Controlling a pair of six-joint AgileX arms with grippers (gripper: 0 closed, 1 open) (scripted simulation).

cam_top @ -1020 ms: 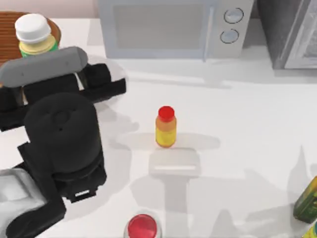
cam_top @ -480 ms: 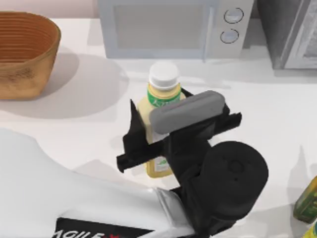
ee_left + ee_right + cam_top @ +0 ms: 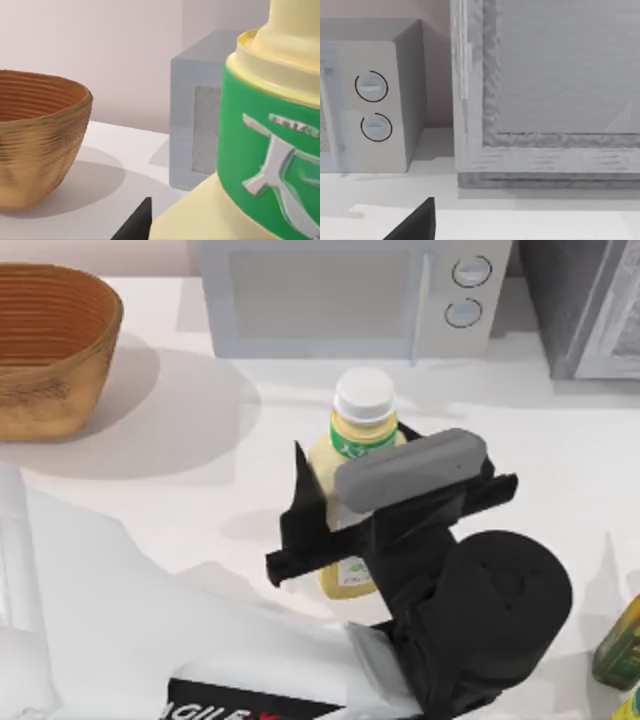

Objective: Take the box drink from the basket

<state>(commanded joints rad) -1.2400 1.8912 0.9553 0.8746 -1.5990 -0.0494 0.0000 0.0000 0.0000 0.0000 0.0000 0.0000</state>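
White tabletop (image 3: 520,470) with a microwave (image 3: 345,295) along the back edge, a grey cabinet (image 3: 585,300) at the back right. Left arm (image 3: 150,640) reaches in from the lower left of the top view, white forearm slanting across the table, black wrist bulked at centre-right. Left gripper (image 3: 345,515) is clamped on the box drink (image 3: 355,455), black fingers (image 3: 300,505) either side of its cream body, grey pad across the front. Drink stands upright between the jaws, white cap above them, green label at the neck; whether its base touches the table I cannot tell. Basket (image 3: 50,345) sits well away from the gripper, at the back left corner, nothing visible inside. Left wrist view has the label (image 3: 270,165) right up close, basket (image 3: 35,140) beyond. Green carton (image 3: 620,645) at the right edge. Right wrist view faces the microwave dials (image 3: 372,105) and cabinet (image 3: 545,90); right gripper's fingers cannot be judged.
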